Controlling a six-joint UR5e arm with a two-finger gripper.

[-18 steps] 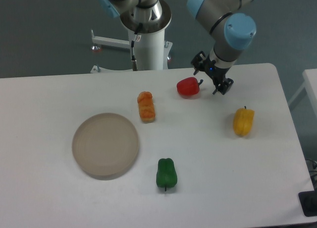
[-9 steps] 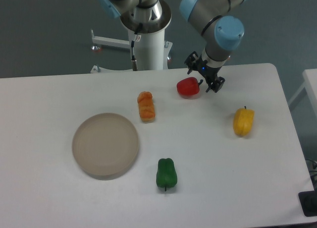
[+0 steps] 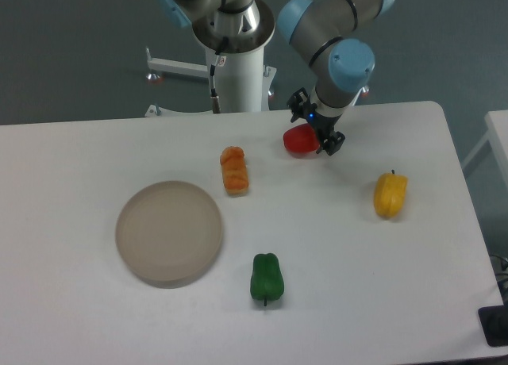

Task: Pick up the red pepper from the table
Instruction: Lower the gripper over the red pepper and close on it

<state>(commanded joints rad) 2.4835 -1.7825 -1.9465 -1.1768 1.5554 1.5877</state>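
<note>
A white table (image 3: 357,286) fills most of the frame, with a round beige plate (image 3: 169,232) at lower left. Upper centre, the arm's gripper (image 3: 315,127) hangs over the red pepper (image 3: 299,141), overlapping its right side; its fingers appear spread, though whether they grip cannot be told. An orange bread roll and yellow (image 3: 390,194) and green (image 3: 267,278) peppers lie apart.

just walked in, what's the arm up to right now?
The UR5e's gripper is over the right side of the red pepper, near the back of the white table. The pepper is on the table, not lifted, and whether the fingers have closed cannot be told. An orange ridged bread roll, a yellow pepper, a green pepper and a round beige plate sit apart from the gripper.
</note>
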